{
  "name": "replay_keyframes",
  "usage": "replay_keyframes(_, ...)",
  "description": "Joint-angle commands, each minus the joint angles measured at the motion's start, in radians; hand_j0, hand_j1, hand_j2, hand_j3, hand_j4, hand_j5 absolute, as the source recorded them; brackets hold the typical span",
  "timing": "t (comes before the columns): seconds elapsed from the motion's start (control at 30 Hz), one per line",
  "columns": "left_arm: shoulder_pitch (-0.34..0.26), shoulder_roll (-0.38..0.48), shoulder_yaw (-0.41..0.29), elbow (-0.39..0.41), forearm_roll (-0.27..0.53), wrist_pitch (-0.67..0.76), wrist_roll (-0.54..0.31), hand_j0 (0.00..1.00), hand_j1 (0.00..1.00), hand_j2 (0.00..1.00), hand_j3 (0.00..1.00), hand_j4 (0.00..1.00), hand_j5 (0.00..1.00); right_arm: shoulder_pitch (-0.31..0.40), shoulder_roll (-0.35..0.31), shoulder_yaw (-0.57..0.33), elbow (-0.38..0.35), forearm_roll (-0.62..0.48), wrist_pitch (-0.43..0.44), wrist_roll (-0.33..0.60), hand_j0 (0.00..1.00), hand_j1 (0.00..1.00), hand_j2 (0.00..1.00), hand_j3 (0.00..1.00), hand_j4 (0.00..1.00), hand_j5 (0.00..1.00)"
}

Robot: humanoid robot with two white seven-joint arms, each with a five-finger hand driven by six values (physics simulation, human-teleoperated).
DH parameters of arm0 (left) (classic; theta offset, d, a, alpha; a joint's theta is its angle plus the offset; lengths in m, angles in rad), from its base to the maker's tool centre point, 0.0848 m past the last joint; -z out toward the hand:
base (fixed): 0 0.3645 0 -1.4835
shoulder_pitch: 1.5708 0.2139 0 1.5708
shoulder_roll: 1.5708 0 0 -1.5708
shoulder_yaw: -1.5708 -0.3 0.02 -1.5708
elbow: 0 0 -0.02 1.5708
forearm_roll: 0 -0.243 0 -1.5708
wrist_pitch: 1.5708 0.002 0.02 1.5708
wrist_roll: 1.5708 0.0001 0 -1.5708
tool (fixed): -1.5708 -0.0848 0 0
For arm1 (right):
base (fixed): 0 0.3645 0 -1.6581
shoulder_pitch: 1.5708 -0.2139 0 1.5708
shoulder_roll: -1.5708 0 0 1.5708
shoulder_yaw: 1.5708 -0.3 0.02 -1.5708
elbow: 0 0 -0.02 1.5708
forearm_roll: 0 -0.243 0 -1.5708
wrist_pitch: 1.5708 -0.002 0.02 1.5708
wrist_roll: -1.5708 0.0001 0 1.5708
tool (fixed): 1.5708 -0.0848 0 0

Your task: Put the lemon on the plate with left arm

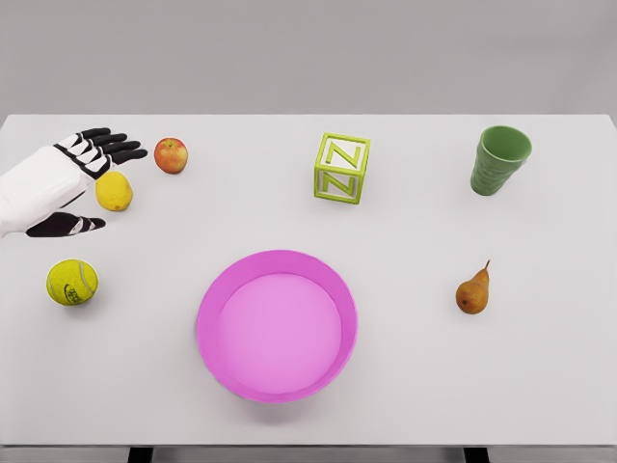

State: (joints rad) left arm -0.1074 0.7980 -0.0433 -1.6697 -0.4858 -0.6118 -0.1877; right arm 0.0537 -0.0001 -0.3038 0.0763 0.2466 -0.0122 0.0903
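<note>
The worktop point(405, 405) carries the pink plate point(210, 333) near its front centre, bare inside. My left hand point(67, 183) sits at the far left, its fingers point(114, 145) spread wide and thumb low, bracketing the lemon point(114, 191) but not closed on it; whether they touch, I cannot tell. Assessment: reach stage, grasp pending. Next requirement: close around the lemon, lift, carry rightward and forward to the plate, clearing the tennis ball point(72, 282).

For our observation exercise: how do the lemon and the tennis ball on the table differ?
The lemon is plain yellow and slightly oval; the tennis ball is greener, round, with a seam and logo. The lemon lies between the left hand's open fingers; the tennis ball lies apart, nearer the robot. Both are similar in size.
</note>
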Motion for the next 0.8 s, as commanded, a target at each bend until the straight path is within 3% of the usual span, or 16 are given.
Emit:
replay_keyframes(0.0, 0.000, 0.001, 0.000, 0.002, 0.006, 0.001, 0.001, 1.00, 1.00, 1.00, 1.00, 1.00, 1.00, 0.000, 0.000, 0.000, 0.000, 0.000, 0.000, 0.000, 1.00, 1.00, 1.00, 1.00, 1.00, 1.00)
replay_keyframes(0.13, -0.003, 0.003, 0.000, 0.019, 0.007, 0.001, 0.001, 1.00, 1.00, 1.00, 1.00, 1.00, 1.00, 0.000, 0.000, 0.000, 0.000, 0.000, 0.000, 0.000, 1.00, 1.00, 1.00, 1.00, 1.00, 1.00)
replay_keyframes(0.3, -0.041, 0.012, -0.006, 0.179, 0.009, 0.001, -0.002, 1.00, 1.00, 1.00, 1.00, 1.00, 1.00, 0.000, 0.000, 0.000, 0.000, 0.000, 0.000, 0.000, 1.00, 1.00, 1.00, 1.00, 1.00, 1.00)
replay_keyframes(0.37, -0.049, 0.007, -0.012, 0.200, 0.010, 0.001, -0.007, 1.00, 1.00, 1.00, 1.00, 1.00, 1.00, 0.000, 0.000, 0.000, -0.001, 0.000, 0.000, 0.000, 1.00, 1.00, 1.00, 1.00, 1.00, 1.00)
replay_keyframes(0.5, -0.124, 0.003, -0.043, 0.274, 0.013, 0.001, -0.007, 1.00, 1.00, 1.00, 1.00, 1.00, 1.00, 0.000, 0.000, 0.000, 0.000, 0.000, 0.000, 0.000, 1.00, 1.00, 1.00, 1.00, 1.00, 1.00)
replay_keyframes(0.63, -0.169, 0.009, -0.148, 0.278, 0.010, 0.001, -0.012, 1.00, 1.00, 1.00, 1.00, 1.00, 1.00, 0.000, 0.000, 0.000, 0.000, 0.000, 0.000, 0.000, 1.00, 1.00, 1.00, 1.00, 1.00, 1.00)
replay_keyframes(0.73, -0.293, 0.012, -0.297, 0.355, 0.006, 0.001, -0.098, 1.00, 1.00, 1.00, 1.00, 1.00, 1.00, 0.000, 0.000, 0.000, 0.000, 0.000, 0.000, 0.000, 1.00, 1.00, 1.00, 1.00, 1.00, 1.00)
replay_keyframes(0.77, -0.319, 0.010, -0.308, 0.387, 0.004, 0.001, -0.121, 1.00, 1.00, 1.00, 1.00, 1.00, 1.00, 0.000, 0.000, 0.000, -0.001, 0.000, 0.000, 0.000, 1.00, 1.00, 1.00, 1.00, 1.00, 1.00)
